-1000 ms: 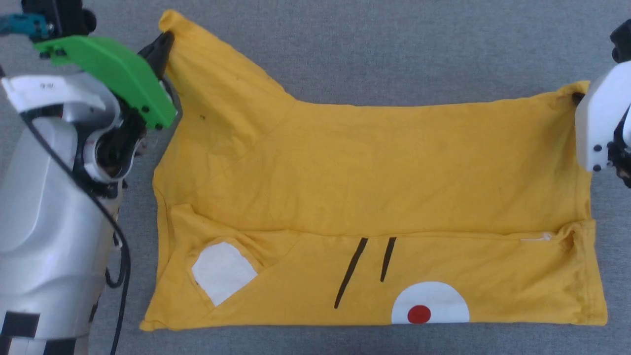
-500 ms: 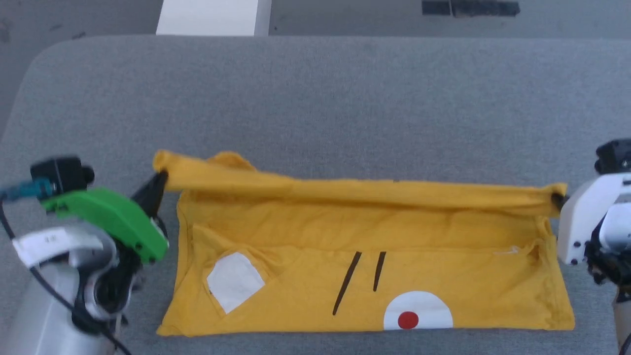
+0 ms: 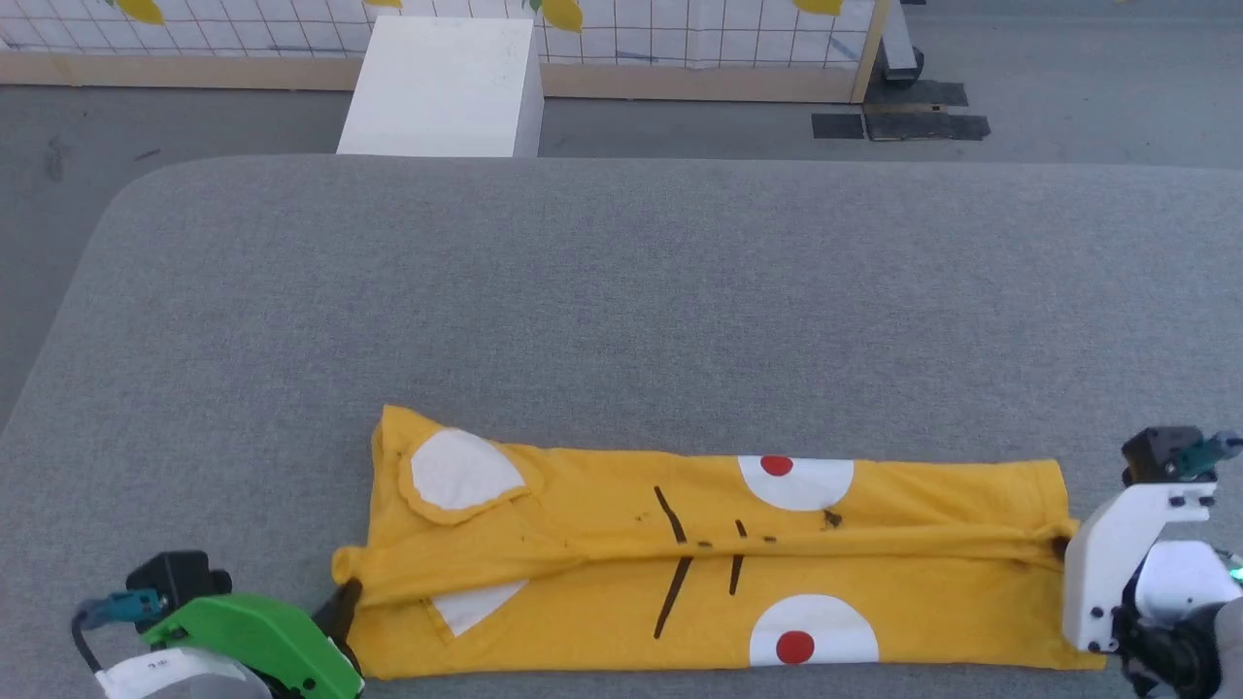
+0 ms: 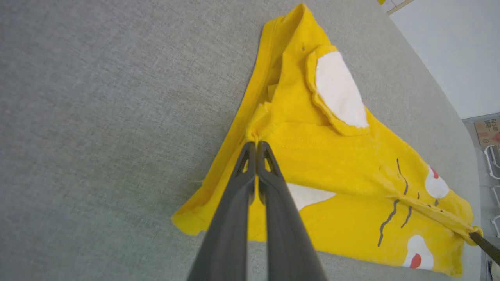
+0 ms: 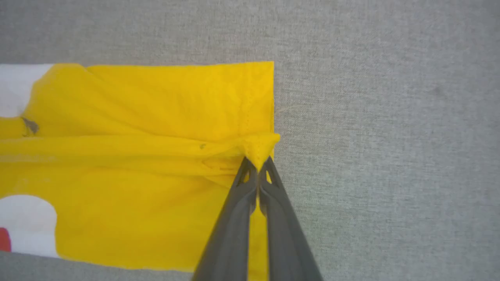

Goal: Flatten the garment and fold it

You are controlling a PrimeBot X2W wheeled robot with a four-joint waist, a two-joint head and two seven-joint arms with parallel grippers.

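The light was bright and even all over the gray table (image 3: 621, 291). It was soft and seemed to come from above. The yellow shirt (image 3: 602, 544) glowed strongly, most of all in the wrist views. A thin dark shadow lay under its middle fold. The white box (image 3: 442, 87) at the far side looked very bright and a bit washed out. The head view was a little soft. In the wrist views the table's weave was sharp, but the left fingers (image 4: 230, 230) close to the lens were a bit soft. The left wrist view stretched things near its edges.
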